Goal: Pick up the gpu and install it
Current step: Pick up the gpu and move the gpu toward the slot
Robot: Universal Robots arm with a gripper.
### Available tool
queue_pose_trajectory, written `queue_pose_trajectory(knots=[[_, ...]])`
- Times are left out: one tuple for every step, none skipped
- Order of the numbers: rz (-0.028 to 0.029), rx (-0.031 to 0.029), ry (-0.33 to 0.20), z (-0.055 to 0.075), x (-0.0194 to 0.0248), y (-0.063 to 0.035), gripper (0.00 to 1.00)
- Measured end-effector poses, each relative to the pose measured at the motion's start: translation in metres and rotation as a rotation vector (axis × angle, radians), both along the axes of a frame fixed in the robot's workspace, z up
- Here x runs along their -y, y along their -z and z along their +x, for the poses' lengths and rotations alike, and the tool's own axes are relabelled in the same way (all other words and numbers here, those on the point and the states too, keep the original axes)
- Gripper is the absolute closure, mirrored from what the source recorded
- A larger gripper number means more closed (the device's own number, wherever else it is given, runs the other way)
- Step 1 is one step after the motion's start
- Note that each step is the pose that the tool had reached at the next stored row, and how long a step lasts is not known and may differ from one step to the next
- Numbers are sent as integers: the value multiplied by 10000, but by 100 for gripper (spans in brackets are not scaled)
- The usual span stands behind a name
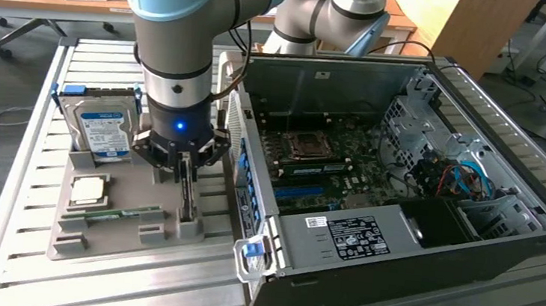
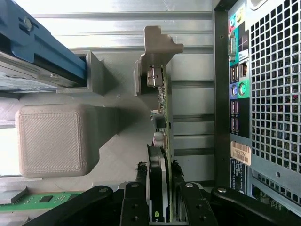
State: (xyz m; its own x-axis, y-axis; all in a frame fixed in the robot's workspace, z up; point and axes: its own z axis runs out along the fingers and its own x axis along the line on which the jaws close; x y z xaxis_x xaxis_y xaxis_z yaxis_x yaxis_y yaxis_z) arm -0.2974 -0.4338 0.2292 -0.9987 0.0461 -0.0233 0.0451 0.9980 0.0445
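Risk: the gpu (image 2: 164, 101) stood on edge in a slot of the gray holder (image 1: 116, 217), so a tilted pull could've jammed it or let it slip. The gripper (image 1: 184, 161) sat directly over it, jaws part-closed & pinching both faces of the card.

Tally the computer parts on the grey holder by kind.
Hard drive: 1
CPU: 1
Memory stick: 1
GPU: 1
Total: 4
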Motion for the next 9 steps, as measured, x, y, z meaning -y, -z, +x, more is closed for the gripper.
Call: queue_pose_trajectory(knots=[[0,0,-1,0,0,0,67],[0,0,0,0,0,0,67],[1,0,0,4,0,0,67],[1,0,1,7,0,0,67],[0,0,1,8,0,0,67],[-1,0,2,8,0,0,67],[0,-1,1,9,0,0,67],[0,-1,0,10,0,0,67],[0,0,0,10,0,0,67]])
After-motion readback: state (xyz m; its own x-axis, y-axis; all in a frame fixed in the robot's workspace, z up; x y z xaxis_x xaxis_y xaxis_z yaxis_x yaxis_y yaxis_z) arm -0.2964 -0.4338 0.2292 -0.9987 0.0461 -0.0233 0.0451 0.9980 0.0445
